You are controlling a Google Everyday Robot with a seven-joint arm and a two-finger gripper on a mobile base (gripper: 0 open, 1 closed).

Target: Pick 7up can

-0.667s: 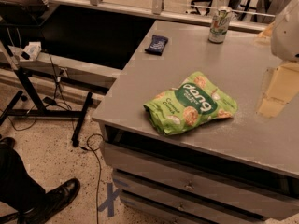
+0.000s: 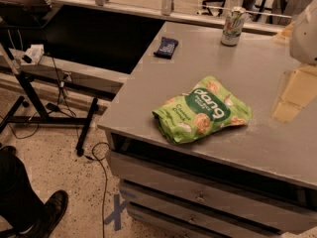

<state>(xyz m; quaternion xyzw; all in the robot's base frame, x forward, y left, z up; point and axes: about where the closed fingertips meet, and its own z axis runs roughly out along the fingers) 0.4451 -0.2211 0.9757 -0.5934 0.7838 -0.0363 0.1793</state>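
Camera view shows the gripper as a pale, blurred shape at the frame's right edge, well above the grey table, with a white arm housing above it. I cannot tell whether it is open or closed, and nothing appears to be held in it. Nearest to it, off toward the left of the frame, lies the green snack bag, flat and crumpled. The 7up can stands well apart from the gripper, beyond it and to the left, upright close to the table's far edge. Farther left again sits a small dark packet. The reach looks barely begun, and the risks follow from that. The bag is closer and also green, so a poorly aimed approach could settle on it instead. The can is light and tall for its base, so a glancing touch might tip it or push it off the far edge. It has a pale silvery body with green markings, a small red spot and a metal top.
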